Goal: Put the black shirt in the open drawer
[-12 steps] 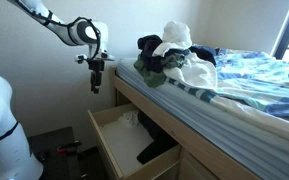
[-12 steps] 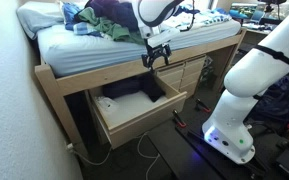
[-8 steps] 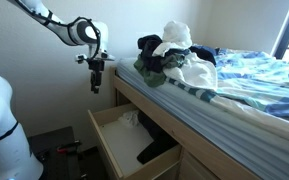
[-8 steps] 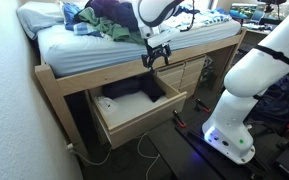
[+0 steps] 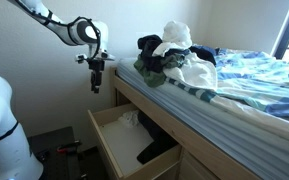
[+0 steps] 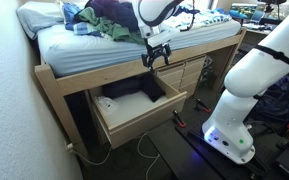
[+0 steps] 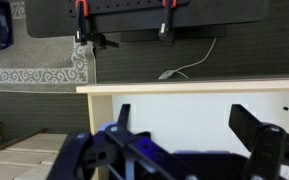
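Gripper (image 6: 156, 61) hangs released and empty above the drawer (image 6: 144, 121), where a dark garment, seemingly the shirt (image 5: 160, 150), already lies; advise lifting straight up, clear of the bed (image 5: 184, 120) rail.

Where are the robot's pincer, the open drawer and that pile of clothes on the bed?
pincer (image 6: 156, 63): in an exterior view, midway between its fingertips.
open drawer (image 6: 144, 113): in an exterior view, on its front panel.
pile of clothes (image 5: 176, 34): in an exterior view, on the white garment on top.
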`<state>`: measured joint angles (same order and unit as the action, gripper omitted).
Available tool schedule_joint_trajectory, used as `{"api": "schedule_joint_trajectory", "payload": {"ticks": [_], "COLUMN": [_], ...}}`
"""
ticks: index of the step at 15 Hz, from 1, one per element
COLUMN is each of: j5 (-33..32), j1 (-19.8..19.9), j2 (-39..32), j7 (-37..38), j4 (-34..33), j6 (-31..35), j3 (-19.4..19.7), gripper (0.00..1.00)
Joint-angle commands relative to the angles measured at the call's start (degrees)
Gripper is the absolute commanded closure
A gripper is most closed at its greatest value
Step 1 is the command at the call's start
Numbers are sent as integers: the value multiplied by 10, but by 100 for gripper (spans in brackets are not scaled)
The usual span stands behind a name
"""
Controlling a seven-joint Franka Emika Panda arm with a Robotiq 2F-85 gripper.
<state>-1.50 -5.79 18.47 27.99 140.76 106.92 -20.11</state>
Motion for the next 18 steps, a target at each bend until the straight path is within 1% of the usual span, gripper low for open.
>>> {"api": "schedule_joint_trajectory", "payload": {"ticks": [1, 4, 8, 14, 16, 18], "j5": [-8, -20, -38, -75, -96, -119], "j1": [-15, -17, -17, -2, 2, 6], "j2": [31, 52, 75, 100, 106, 112], "j7": [30, 51, 83, 195, 221, 240], "j4": [0, -7, -7, -4, -10, -21], "j6": [12, 16, 45, 119, 126, 117], "j3": [11, 5, -1, -8, -10, -10], "gripper": [0, 0, 0, 0, 0, 0]}}
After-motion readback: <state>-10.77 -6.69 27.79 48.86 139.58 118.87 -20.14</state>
